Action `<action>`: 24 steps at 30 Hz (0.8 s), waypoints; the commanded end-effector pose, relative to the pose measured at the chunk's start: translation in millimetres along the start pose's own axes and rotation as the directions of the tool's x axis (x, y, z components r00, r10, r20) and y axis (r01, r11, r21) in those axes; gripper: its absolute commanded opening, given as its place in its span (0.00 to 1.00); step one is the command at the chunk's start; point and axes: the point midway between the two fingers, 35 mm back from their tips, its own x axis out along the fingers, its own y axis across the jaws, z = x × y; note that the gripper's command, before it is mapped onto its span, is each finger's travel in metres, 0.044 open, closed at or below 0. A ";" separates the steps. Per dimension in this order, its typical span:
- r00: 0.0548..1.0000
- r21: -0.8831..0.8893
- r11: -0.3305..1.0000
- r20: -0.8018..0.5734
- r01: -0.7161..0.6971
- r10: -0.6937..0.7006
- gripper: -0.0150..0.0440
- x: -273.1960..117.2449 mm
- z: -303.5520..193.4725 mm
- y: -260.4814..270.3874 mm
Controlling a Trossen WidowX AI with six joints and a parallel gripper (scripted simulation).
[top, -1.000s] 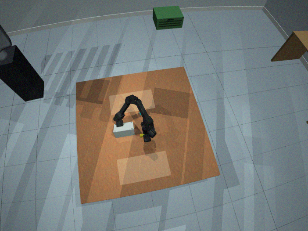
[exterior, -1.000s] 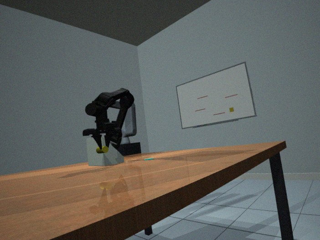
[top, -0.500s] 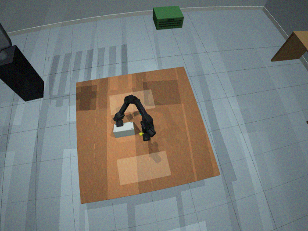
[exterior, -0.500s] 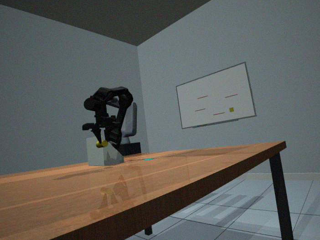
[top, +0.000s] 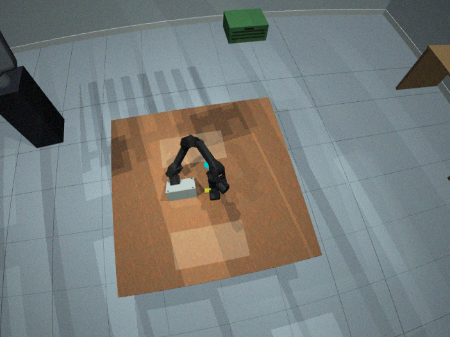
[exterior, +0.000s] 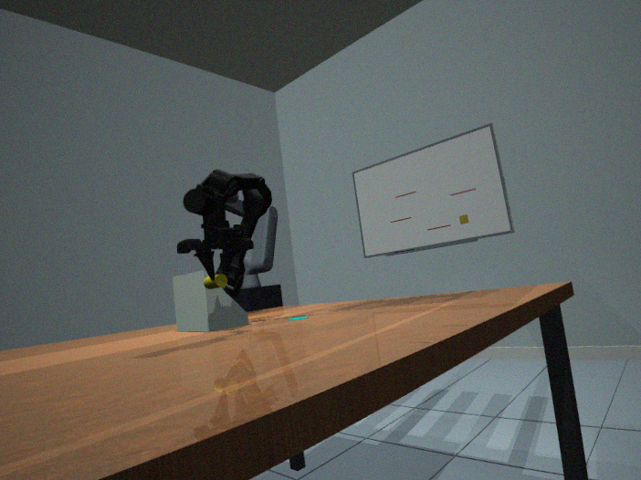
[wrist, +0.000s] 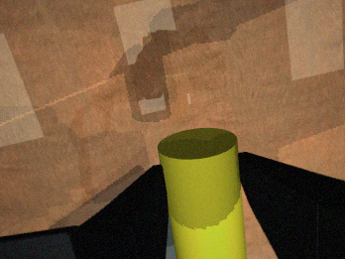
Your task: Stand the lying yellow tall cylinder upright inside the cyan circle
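The yellow tall cylinder (top: 207, 190) (exterior: 215, 281) (wrist: 205, 199) is held in the air above the table, lying roughly level, with one round end facing the wrist camera. My gripper (exterior: 221, 281) (wrist: 200, 169) is shut on it, one black finger on each side. The top view shows only a small part of the cylinder beside the gripper; the arm hides the rest. The cyan circle (top: 206, 164) (exterior: 298, 318) lies flat on the table, away from the cylinder, partly hidden by the arm in the top view. It does not show in the wrist view.
The arm's base stands on a pale grey box (top: 181, 193) (exterior: 190, 303) on the wooden table (top: 270, 220) (exterior: 427, 340), beside the held cylinder. Shadows and light patches cross the table top. A green cabinet (top: 245, 25) and a black pedestal (top: 37, 111) stand on the floor away from the table.
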 end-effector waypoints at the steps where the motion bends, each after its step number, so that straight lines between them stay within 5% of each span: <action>1: 1.000 0.017 1.000 0.006 0.002 -0.002 0.43 -3.9 4.1 14.0; 24: 1.000 0.112 0.994 0.012 0.005 -0.006 0.43 -14.7 17.1 88.2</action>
